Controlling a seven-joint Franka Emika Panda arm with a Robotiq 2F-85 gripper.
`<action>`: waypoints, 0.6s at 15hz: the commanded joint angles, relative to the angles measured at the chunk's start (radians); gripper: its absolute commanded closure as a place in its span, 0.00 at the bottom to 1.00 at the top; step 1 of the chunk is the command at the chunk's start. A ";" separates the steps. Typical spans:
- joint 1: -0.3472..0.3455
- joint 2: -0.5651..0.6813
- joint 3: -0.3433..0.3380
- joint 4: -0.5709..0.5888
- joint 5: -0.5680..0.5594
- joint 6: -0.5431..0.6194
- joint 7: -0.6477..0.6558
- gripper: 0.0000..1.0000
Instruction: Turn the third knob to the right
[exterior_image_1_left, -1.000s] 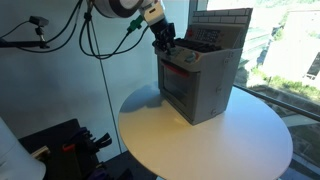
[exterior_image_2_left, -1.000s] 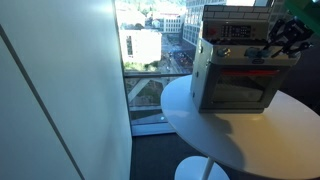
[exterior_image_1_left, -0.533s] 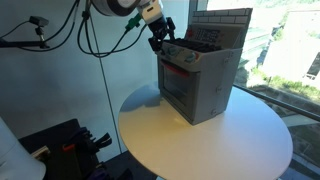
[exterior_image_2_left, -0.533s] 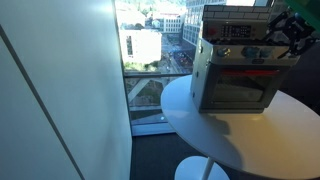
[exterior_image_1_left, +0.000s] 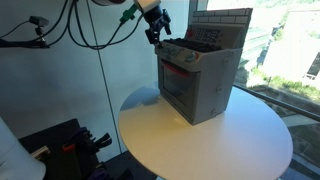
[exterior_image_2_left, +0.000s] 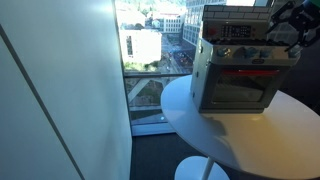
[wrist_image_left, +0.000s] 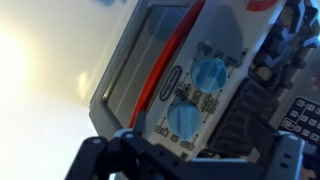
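Note:
A grey toy oven (exterior_image_1_left: 200, 85) (exterior_image_2_left: 238, 75) stands on the round white table (exterior_image_1_left: 210, 140). Its knob strip (exterior_image_1_left: 180, 58) (exterior_image_2_left: 250, 55) runs along the top of its front. In the wrist view two blue knobs (wrist_image_left: 208, 72) (wrist_image_left: 185, 120) show on the white panel; which one is the third knob I cannot tell. My gripper (exterior_image_1_left: 158, 22) (exterior_image_2_left: 290, 18) (wrist_image_left: 195, 150) hovers open above and in front of the strip, clear of the knobs. Its dark fingers (wrist_image_left: 100, 155) frame the lower blue knob, with nothing held.
The oven door (wrist_image_left: 140, 60) has a window and an orange-red handle. The table (exterior_image_2_left: 240, 130) sits next to a floor-to-ceiling window (exterior_image_2_left: 150, 60) and a white wall (exterior_image_1_left: 60, 90). Cables (exterior_image_1_left: 90, 35) hang from the arm at the upper left.
The gripper has opened from a partly closed stance at the knob strip and has risen up and away from the oven's front.

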 joint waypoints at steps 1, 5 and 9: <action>0.007 -0.038 -0.015 0.026 0.002 -0.127 -0.105 0.00; 0.006 -0.048 -0.020 0.071 -0.006 -0.318 -0.231 0.00; 0.001 -0.045 -0.018 0.114 -0.039 -0.498 -0.335 0.00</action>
